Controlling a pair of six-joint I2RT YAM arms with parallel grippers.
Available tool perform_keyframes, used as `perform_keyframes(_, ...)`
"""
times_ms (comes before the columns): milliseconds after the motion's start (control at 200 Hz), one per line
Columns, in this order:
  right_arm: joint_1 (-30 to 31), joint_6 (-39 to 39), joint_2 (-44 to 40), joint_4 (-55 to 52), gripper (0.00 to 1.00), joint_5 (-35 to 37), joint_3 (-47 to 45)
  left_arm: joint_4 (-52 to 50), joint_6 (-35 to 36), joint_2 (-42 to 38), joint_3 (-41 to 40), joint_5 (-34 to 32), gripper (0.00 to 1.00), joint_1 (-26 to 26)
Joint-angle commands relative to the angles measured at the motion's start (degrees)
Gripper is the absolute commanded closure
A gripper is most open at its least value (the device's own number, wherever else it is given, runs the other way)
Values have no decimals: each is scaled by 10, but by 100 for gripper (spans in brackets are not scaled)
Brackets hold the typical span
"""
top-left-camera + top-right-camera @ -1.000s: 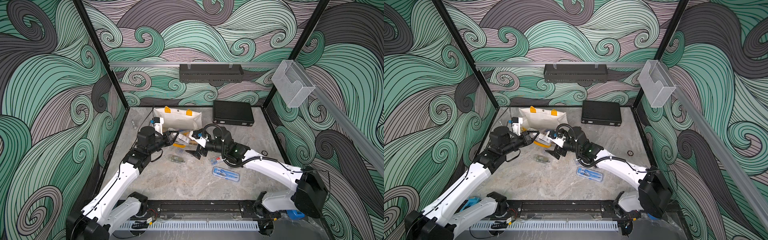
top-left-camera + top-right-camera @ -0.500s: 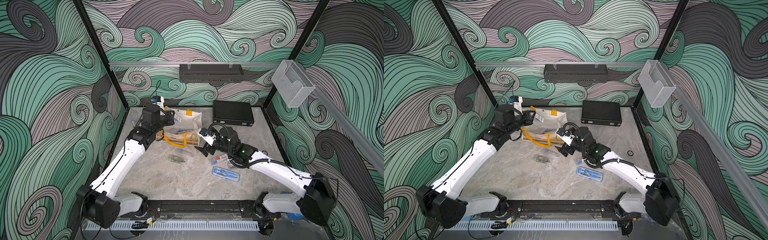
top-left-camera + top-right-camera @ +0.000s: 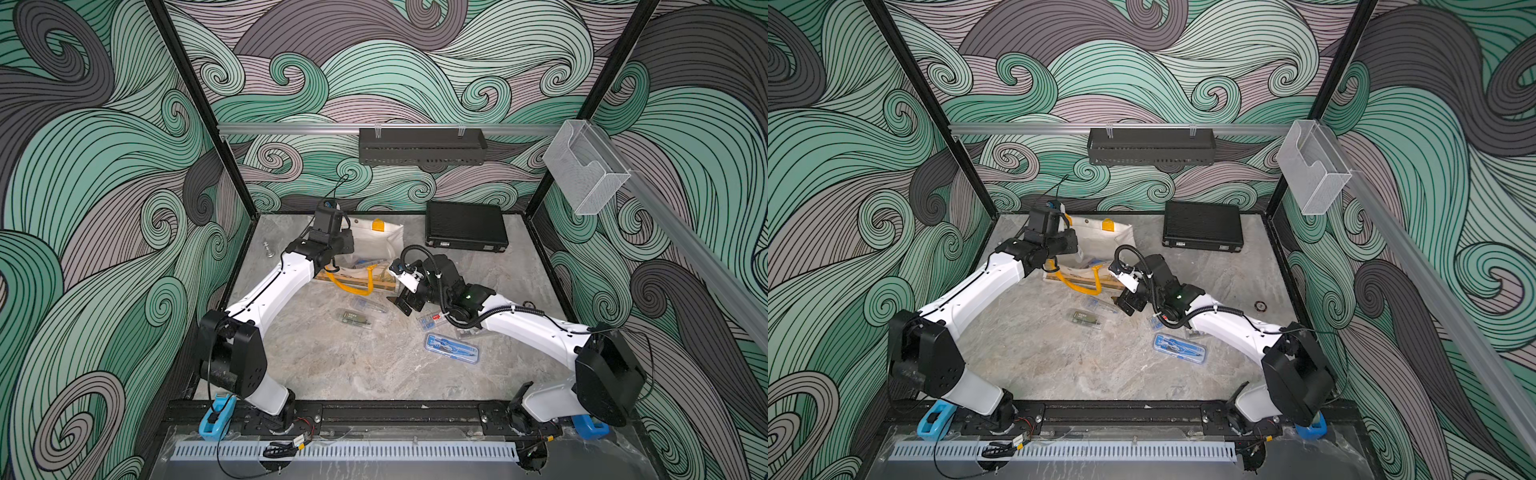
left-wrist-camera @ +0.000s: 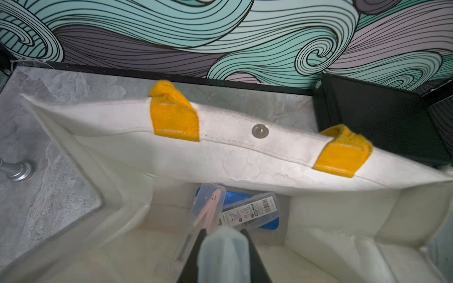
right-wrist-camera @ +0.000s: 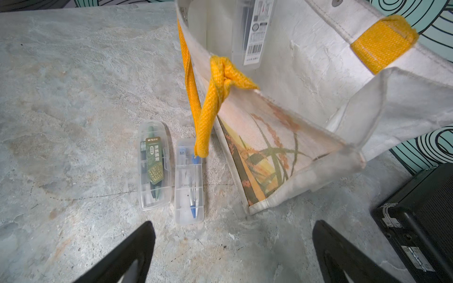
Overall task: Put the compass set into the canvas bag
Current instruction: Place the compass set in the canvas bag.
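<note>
The canvas bag (image 3: 384, 241) stands open at the back of the table, its printed front wall (image 5: 267, 152) and a yellow strap (image 5: 208, 117) facing my right gripper. My left gripper (image 4: 223, 231) hangs over the bag's mouth. It is shut on a clear compass case. Three compass sets lie inside: a clear case (image 4: 210, 208) with pink, a clear one with a white label and a blue one (image 4: 250, 213) under them. On the table just in front of the bag lie a green-labelled compass set (image 5: 153, 171) and a clear one (image 5: 188, 183). My right gripper (image 5: 234, 223) is open and empty, well above the table before them.
A blue compass case (image 3: 451, 348) and a small one with red (image 3: 432, 320) lie beside my right forearm. A black hard case (image 3: 465, 226) sits at the back right, close to the bag. A silver metal piece (image 3: 268, 248) stands at the back left, and a small ring (image 3: 1260, 306) lies at the right.
My left arm has swung from in front of the bag up to its back left, still shut, and the bag has opened up. The open right gripper has drawn back from the bag.
</note>
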Motion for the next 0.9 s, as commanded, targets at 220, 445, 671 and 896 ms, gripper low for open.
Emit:
perform_keyframes(220,-1,10,21,24,0,-17,12,-16,-16,45,33,18,74,3)
perform_keyframes(445,-1,8,14,30,0,-19,-3,-15,-26,50,46,35,59,3)
perform_keyframes(671,-1,8,12,34,0,-19,-14,-14,-32,31,56,55,33,3)
perform_keyframes(896,-1,6,10,33,0,-19,-20,-5,-31,-16,62,84,5,2)
